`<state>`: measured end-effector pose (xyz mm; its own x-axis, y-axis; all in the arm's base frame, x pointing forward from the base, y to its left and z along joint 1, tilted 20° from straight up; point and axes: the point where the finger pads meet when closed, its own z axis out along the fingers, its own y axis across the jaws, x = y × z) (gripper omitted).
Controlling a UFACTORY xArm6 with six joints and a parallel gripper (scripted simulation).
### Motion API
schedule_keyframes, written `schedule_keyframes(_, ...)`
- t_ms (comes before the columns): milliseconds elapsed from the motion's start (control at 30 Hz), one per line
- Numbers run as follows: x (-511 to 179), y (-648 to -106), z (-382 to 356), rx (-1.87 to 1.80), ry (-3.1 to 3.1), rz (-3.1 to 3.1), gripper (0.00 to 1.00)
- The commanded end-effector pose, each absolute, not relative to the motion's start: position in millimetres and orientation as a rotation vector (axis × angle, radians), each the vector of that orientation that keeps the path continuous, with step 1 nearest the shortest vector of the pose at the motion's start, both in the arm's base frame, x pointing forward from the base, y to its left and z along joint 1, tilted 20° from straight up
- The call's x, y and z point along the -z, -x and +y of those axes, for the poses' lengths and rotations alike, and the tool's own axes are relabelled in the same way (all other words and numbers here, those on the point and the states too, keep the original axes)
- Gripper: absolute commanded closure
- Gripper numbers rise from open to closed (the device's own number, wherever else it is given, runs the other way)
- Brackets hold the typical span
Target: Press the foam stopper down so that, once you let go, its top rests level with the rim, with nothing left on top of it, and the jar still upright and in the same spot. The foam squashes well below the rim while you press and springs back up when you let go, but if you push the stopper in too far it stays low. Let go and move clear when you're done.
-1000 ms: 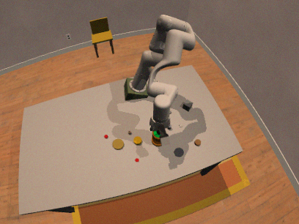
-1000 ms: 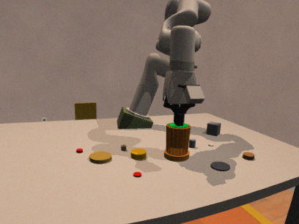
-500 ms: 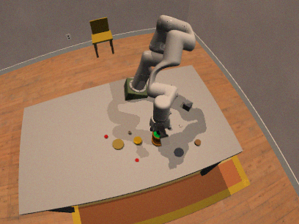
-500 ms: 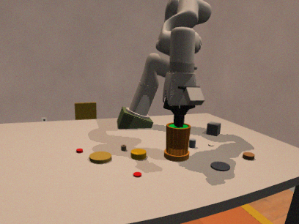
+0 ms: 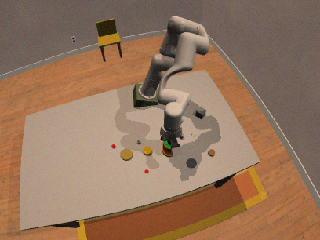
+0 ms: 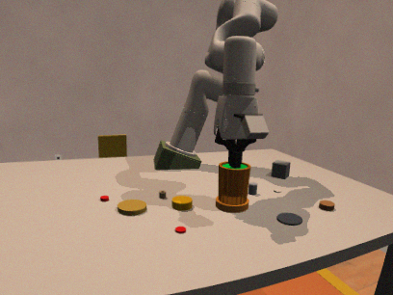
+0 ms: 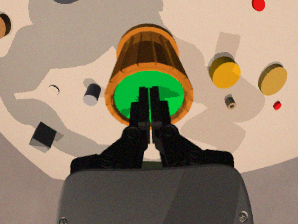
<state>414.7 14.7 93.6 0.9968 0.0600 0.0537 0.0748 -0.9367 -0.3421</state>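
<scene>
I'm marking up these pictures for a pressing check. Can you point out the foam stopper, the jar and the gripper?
Foam stopper (image 7: 128, 96): wrist view, on its green top, left of the fingers.
Jar (image 6: 233, 185): exterior view, on its orange ribbed side wall.
Gripper (image 7: 149, 96): wrist view, midway between the closed black fingertips on the stopper.

We are viewing the scene from three cameras. The top view is looking steeply down from high above the front of the pale grey table (image 5: 59, 188), far enough back to take in the whole top, the wooden floor and a yellow chair (image 5: 108, 38) by the wall. The exterior view is sitting low near the table's front edge, facing the wall, fairly close. The wrist view is riding on the arm, looking down past the black closed gripper (image 7: 150, 106) at close range. All three are sharing the orange ribbed jar (image 6: 233, 187) and the flat yellow discs (image 6: 132, 206) beside it.
</scene>
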Motion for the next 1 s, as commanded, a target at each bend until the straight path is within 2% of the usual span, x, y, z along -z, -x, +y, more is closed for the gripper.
schedule_keyframes(0, -94, -416, 14, 0.064, 2.789, -0.097, 1.0)
schedule_keyframes(967, -136, -414, -1, 0.064, 2.789, -0.097, 1.0)
